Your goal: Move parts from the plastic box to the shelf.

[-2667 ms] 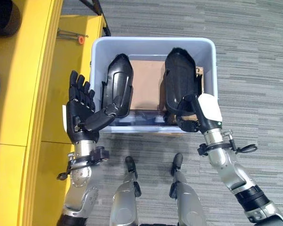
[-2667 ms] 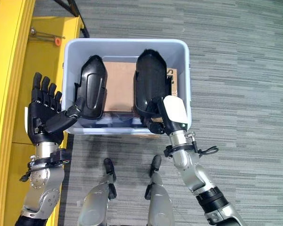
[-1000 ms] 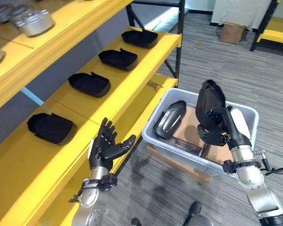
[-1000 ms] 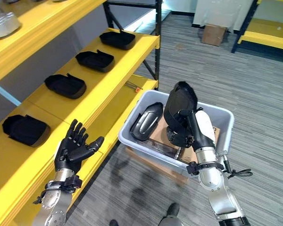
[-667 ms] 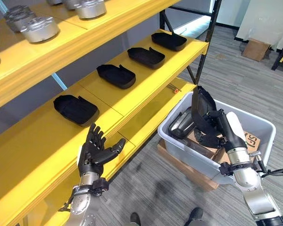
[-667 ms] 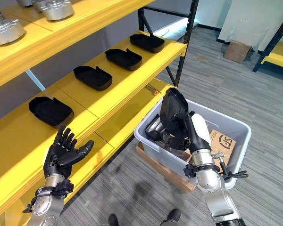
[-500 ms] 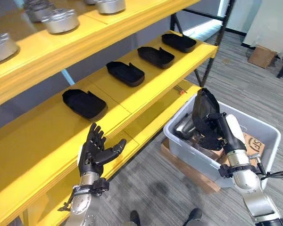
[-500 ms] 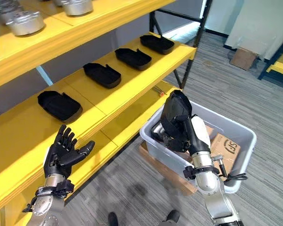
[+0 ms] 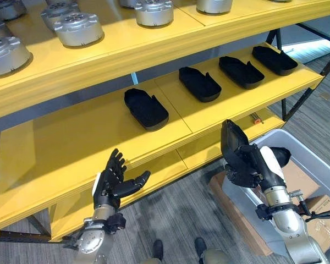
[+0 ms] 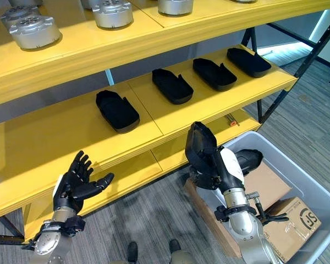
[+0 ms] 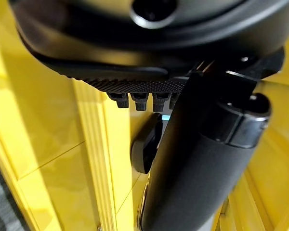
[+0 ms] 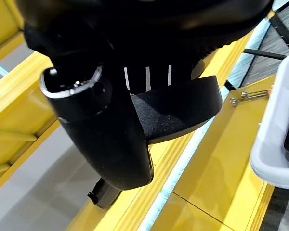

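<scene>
One black part (image 10: 202, 147) rides upright in my right robot hand (image 10: 219, 165), fingers curled round it, lifted clear of the plastic box (image 10: 297, 187) and level with the yellow shelf (image 10: 154, 129), where four parts (image 10: 116, 110) already lie in a row. Another part (image 10: 247, 159) rests in the box. My left robot hand (image 10: 74, 186) hangs open and empty before the shelf edge. Carrying is the step in hand; next, I judge, comes a reach to bare shelf beside the row.
</scene>
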You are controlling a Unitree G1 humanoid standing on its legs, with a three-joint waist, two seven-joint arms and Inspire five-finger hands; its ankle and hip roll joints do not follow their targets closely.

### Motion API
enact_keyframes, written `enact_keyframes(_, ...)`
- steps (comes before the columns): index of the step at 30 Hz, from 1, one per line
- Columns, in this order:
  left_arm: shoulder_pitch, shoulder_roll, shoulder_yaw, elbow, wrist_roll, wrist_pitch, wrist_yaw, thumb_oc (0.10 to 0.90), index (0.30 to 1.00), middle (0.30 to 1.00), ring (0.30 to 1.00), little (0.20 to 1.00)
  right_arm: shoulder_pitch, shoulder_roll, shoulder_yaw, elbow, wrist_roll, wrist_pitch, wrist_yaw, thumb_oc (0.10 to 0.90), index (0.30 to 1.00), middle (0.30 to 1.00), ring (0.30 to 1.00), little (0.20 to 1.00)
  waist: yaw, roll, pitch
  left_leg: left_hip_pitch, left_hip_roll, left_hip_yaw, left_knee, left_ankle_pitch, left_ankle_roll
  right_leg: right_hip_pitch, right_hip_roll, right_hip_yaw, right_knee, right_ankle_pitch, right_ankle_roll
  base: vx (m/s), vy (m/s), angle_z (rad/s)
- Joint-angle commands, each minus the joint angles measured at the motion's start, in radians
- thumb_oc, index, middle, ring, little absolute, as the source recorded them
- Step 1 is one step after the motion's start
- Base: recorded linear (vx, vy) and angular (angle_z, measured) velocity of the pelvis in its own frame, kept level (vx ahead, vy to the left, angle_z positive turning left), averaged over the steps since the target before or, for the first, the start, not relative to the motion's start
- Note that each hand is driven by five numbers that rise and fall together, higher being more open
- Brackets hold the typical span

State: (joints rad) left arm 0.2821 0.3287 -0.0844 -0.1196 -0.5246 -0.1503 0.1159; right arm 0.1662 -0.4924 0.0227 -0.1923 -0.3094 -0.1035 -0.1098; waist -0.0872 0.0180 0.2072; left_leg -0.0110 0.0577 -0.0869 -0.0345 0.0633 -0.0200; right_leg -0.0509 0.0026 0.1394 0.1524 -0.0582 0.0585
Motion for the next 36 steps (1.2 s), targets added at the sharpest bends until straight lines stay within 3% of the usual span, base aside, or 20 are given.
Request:
enact_keyframes(1,-0.086,0.035,0.056,-0.112,0.03,-0.102,-0.028,0.9,1.0,1.0,1.0,1.0,-0.104,-0.02,-0.078,-0.17,0.042,-0.139,-0.047,0.4,0.3,0.3,0.3,0.3,-0.011,-0.042,-0.076,0.104,-0.116,0.048,-0.016,-0.098,0.049,-0.047,0.038,0.049,-0.076,0.109,0.043,0.05,-0.087,0.41)
enact_keyframes(3,-0.064,0.023,0.061,-0.119,0.022,-0.103,-0.026,0.9,1.0,1.0,1.0,1.0,-0.093,-0.024,-0.081,-0.181,0.045,-0.143,-0.047,0.4,0.3,0.3,0.3,0.3,-0.006,-0.037,-0.09,0.109,-0.111,0.053,-0.02,-0.098,0.045,-0.017,0.021,0.002,-0.118,0.123,0.048,0.09,-0.093,0.33)
enact_keyframes(14,-0.051,0.016,0.054,-0.126,0.0,-0.093,-0.015,0.9,1.0,1.0,1.0,1.0,-0.079,-0.035,-0.084,-0.194,0.055,-0.138,-0.054,0.4,0.3,0.3,0.3,0.3,0.006,-0.039,-0.117,0.12,-0.088,0.054,-0.047,-0.075,0.016,0.037,0.0,-0.045,-0.184,0.126,0.033,0.03,-0.079,0.13)
enact_keyframes(18,-0.067,0.025,0.04,-0.122,0.0,-0.089,-0.013,0.9,1.0,1.0,1.0,1.0,-0.087,-0.044,-0.083,-0.204,0.053,-0.145,-0.057,0.4,0.3,0.3,0.3,0.3,0.002,-0.036,-0.115,0.114,-0.067,0.04,-0.036,-0.078,-0.001,0.036,0.017,-0.06,-0.159,0.095,0.009,0.02,-0.136,0.16)
enact_keyframes(20,-0.075,0.026,0.035,-0.125,-0.002,-0.089,-0.015,0.9,1.0,1.0,1.0,1.0,-0.099,-0.049,-0.076,-0.211,0.057,-0.151,-0.058,0.4,0.3,0.3,0.3,0.3,0.001,-0.04,-0.109,0.096,-0.06,0.035,0.022,-0.09,-0.008,0.04,0.019,-0.067,-0.151,0.088,-0.001,0.03,-0.176,0.15)
enact_keyframes(22,-0.089,0.03,0.026,-0.131,-0.012,-0.091,-0.023,0.9,1.0,1.0,1.0,1.0,-0.127,-0.065,-0.063,-0.219,0.075,-0.162,-0.061,0.4,0.3,0.3,0.3,0.3,0.01,-0.046,-0.063,0.006,-0.067,0.033,0.244,-0.053,-0.052,0.067,0.013,-0.079,-0.152,0.084,-0.018,-0.03,-0.167,0.23)
enact_keyframes(24,-0.091,0.03,0.027,-0.13,-0.013,-0.09,-0.023,0.9,1.0,1.0,1.0,1.0,-0.13,-0.065,-0.064,-0.218,0.075,-0.162,-0.061,0.4,0.3,0.3,0.3,0.3,0.006,-0.045,-0.062,-0.008,-0.067,0.028,0.265,-0.06,-0.053,0.064,0.014,-0.083,-0.152,0.085,-0.018,-0.07,-0.078,0.32)
enact_keyframes(25,-0.097,0.03,0.02,-0.133,-0.02,-0.096,-0.022,0.9,1.0,1.0,1.0,1.0,-0.15,-0.082,-0.057,-0.221,0.081,-0.165,-0.066,0.4,0.3,0.3,0.3,0.3,0.023,-0.05,-0.02,-0.096,-0.095,0.017,0.412,0.001,-0.072,0.071,0.006,-0.093,-0.15,0.09,-0.033,-0.11,-0.137,0.47)
enact_keyframes(26,-0.099,0.029,0.018,-0.133,-0.02,-0.095,-0.019,0.9,1.0,1.0,1.0,1.0,-0.157,-0.084,-0.055,-0.222,0.078,-0.164,-0.072,0.4,0.3,0.3,0.3,0.3,0.023,-0.052,-0.013,-0.135,-0.098,0.027,0.451,0.006,-0.067,0.067,0.003,-0.1,-0.148,0.091,-0.036,-0.12,-0.169,0.5)
enact_keyframes(28,-0.092,0.026,0.023,-0.133,-0.025,-0.09,-0.02,0.9,1.0,1.0,1.0,1.0,-0.163,-0.084,-0.054,-0.225,0.073,-0.158,-0.078,0.4,0.3,0.3,0.3,0.3,0.021,-0.05,-0.016,-0.161,-0.06,0.058,0.404,0.003,-0.044,0.065,-0.003,-0.111,-0.148,0.087,-0.04,0.01,-0.081,0.33)
enact_keyframes(30,-0.079,0.027,0.024,-0.135,-0.018,-0.088,-0.02,0.9,1.0,1.0,1.0,1.0,-0.15,-0.081,-0.057,-0.231,0.072,-0.157,-0.079,0.4,0.3,0.3,0.3,0.3,0.02,-0.053,-0.016,-0.163,-0.027,0.056,0.367,0.025,-0.045,0.066,-0.011,-0.109,-0.144,0.084,-0.042,0.04,-0.051,0.28)
enact_keyframes(32,-0.082,0.036,0.028,-0.136,-0.009,-0.085,-0.02,0.9,1.0,1.0,1.0,1.0,-0.152,-0.084,-0.052,-0.235,0.072,-0.157,-0.074,0.4,0.3,0.3,0.3,0.3,0.015,-0.057,-0.015,-0.138,-0.019,0.031,0.405,0.036,-0.044,0.044,-0.007,-0.097,-0.12,0.077,-0.05,-0.03,-0.04,0.2)
enact_keyframes(34,-0.091,0.037,0.022,-0.136,-0.005,-0.082,-0.028,0.9,1.0,1.0,1.0,1.0,-0.158,-0.084,-0.04,-0.234,0.081,-0.165,-0.068,0.4,0.3,0.3,0.3,0.3,0.002,-0.053,-0.02,-0.073,0.03,0.029,0.483,0.04,-0.035,0.011,0.008,-0.087,-0.094,0.065,-0.067,-0.02,0.001,0.01)
enact_keyframes(36,-0.096,0.037,0.018,-0.136,-0.006,-0.082,-0.029,0.9,1.0,1.0,1.0,1.0,-0.16,-0.08,-0.037,-0.232,0.085,-0.165,-0.071,0.4,0.3,0.3,0.3,0.3,-0.004,-0.051,-0.028,-0.047,0.051,0.033,0.455,0.059,-0.03,-0.003,0.009,-0.091,-0.091,0.066,-0.068,0.0,0.025,-0.16)
